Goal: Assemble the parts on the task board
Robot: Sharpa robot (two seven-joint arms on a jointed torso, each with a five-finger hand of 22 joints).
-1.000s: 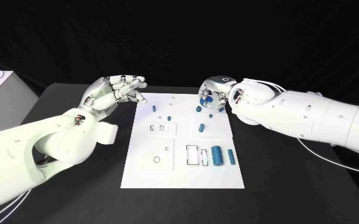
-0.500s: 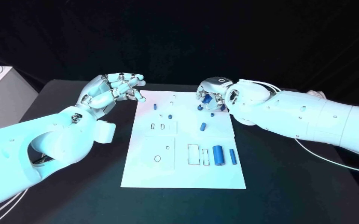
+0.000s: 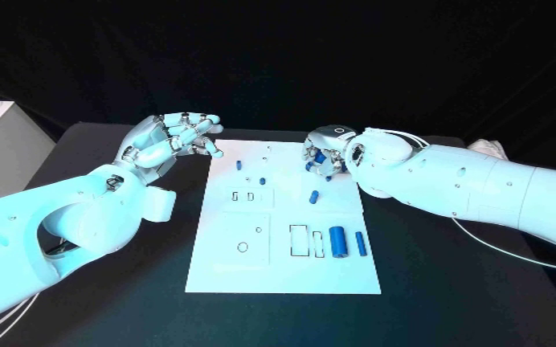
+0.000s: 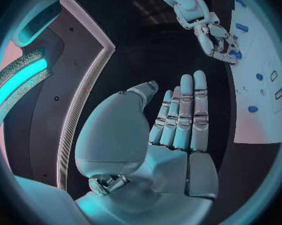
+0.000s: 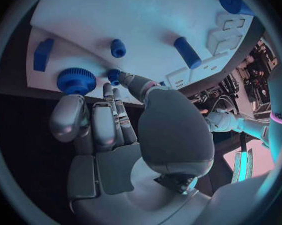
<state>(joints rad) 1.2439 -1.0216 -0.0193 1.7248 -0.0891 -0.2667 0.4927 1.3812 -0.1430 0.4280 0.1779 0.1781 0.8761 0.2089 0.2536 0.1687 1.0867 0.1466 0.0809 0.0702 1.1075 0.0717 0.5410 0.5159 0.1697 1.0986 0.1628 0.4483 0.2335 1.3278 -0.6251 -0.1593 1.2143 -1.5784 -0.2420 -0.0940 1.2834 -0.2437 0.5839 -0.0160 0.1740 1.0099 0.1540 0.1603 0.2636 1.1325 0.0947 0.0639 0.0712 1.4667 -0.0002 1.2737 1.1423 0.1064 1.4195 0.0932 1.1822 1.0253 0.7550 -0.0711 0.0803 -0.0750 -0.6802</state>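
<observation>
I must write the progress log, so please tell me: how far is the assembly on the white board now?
Early stage, it seems. Some small blue pegs appear to stand on the board. The right hand has its fingers at a blue gear near the far edge; whether it grips it is unclear. The left hand hovers beside the board, holding nothing. A large cylinder and a thin rod lie loose.

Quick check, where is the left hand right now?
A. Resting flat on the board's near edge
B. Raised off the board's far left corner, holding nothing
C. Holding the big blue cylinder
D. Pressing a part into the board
B: the left hand is lifted beside the far left corner of the board, fingers apart and nothing in them; the left wrist view shows its palm bare.
</observation>
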